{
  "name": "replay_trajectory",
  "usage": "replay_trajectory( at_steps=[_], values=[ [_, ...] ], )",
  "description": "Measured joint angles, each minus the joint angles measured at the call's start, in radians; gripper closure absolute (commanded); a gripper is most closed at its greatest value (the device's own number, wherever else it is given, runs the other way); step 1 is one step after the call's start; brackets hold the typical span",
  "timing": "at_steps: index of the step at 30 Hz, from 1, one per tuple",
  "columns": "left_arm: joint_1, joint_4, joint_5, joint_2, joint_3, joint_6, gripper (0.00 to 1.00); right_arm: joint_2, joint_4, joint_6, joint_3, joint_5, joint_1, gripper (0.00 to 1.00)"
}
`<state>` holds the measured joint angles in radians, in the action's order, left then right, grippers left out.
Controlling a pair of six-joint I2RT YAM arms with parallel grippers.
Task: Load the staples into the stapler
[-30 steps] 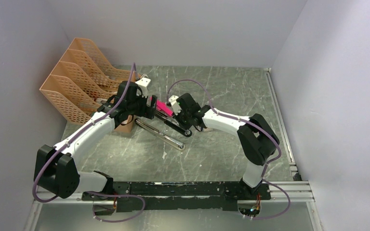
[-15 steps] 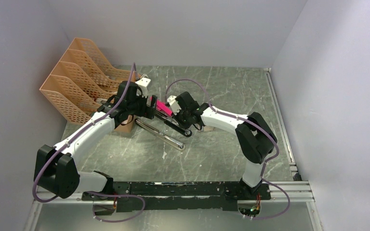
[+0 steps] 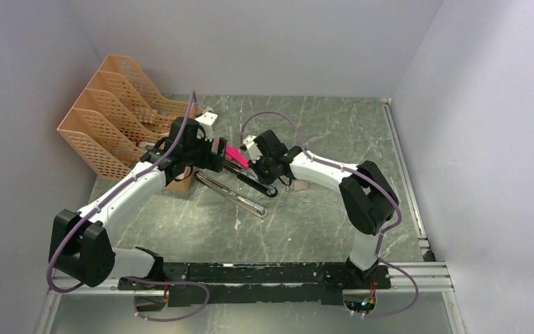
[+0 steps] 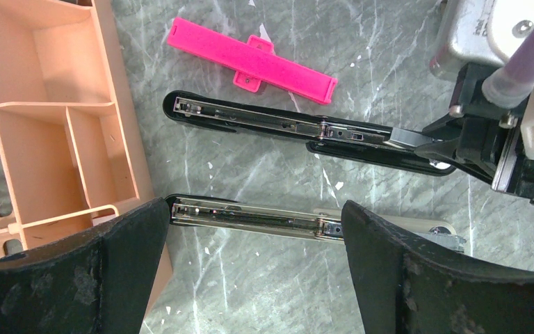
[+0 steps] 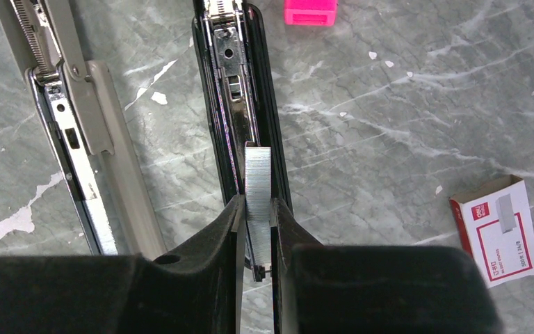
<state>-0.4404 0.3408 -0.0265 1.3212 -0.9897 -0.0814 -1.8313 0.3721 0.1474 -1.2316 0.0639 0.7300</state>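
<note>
Moved: right gripper crept toward upper left | we logged it clamped on staples, strip lengthwise over stapler rail, channel running up-frame | left gripper still spread apart.

Pale lilac walls enclose a grey-green, apparently marble tabletop under even light.

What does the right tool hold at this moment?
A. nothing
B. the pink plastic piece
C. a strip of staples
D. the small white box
C: in the right wrist view the right tool is closed on the strip of staples, over the black stapler, while the pink piece and the white box lie apart on the table.
</note>
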Motion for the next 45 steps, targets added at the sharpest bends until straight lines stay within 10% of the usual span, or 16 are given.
replay_trajectory(
  at_steps=[27, 45],
  values=[
    [0.000, 0.001, 0.033, -0.005, 0.000, -0.013, 0.03, 0.436, -0.665, -0.018, 0.607, 0.155, 0.151, 0.93],
    [0.000, 0.001, 0.042, -0.014, 0.000, -0.012, 0.03, 0.009, -1.119, -0.056, 0.533, 0.218, 0.357, 0.88]
  ],
)
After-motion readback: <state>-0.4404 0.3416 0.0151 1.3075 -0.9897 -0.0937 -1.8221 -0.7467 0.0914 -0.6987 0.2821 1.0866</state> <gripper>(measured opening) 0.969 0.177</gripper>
